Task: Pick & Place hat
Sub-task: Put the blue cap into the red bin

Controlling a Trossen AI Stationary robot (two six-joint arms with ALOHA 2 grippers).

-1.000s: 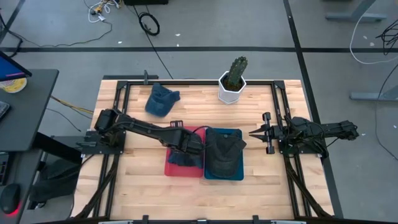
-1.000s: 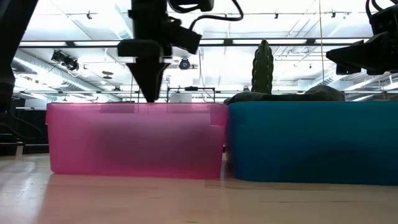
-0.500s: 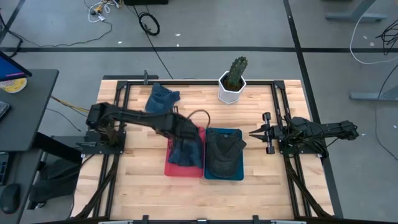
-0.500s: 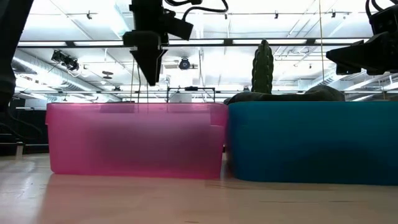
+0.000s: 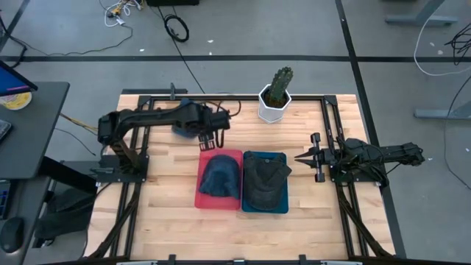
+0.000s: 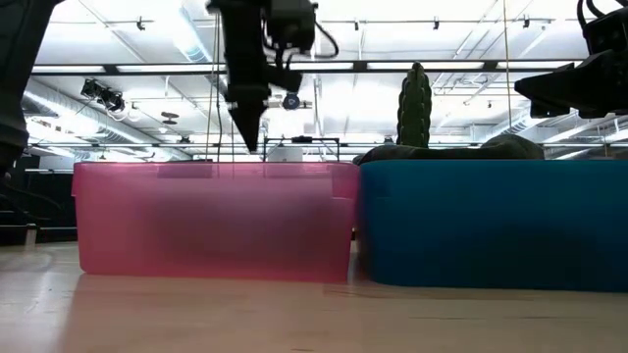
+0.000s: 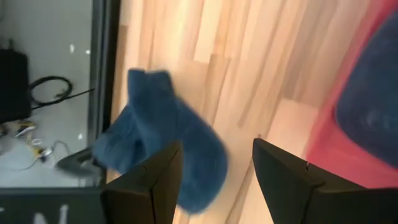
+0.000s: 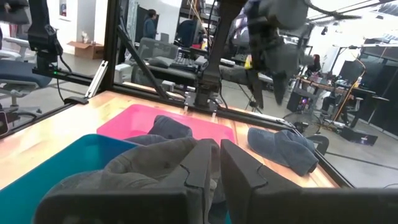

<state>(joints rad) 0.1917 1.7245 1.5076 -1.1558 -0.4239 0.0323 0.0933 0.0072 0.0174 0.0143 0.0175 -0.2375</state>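
A blue hat [image 5: 184,130] lies on the table near the far edge, partly under my left arm; it also shows in the left wrist view [image 7: 165,137]. A second blue hat [image 5: 219,177] lies in the pink bin [image 5: 200,202]. A dark grey hat [image 5: 265,180] fills the teal bin [image 5: 246,208]. My left gripper [image 5: 210,141] is open and hangs in the air between the pink bin and the loose blue hat, touching nothing. My right gripper [image 5: 300,157] is shut and waits at the table's right, beside the teal bin.
A cactus in a white pot [image 5: 276,92] stands at the far edge, right of the loose hat. The two bins sit side by side in the middle of the table. Bare wood lies left of the pink bin and along the near edge. Black frame rails run along both sides.
My left gripper has risen out of the pink bin and swung toward the far edge, ending above the table near the loose blue hat, turning as it went. The blue hat in the pink bin has stayed there. My right arm has kept still.
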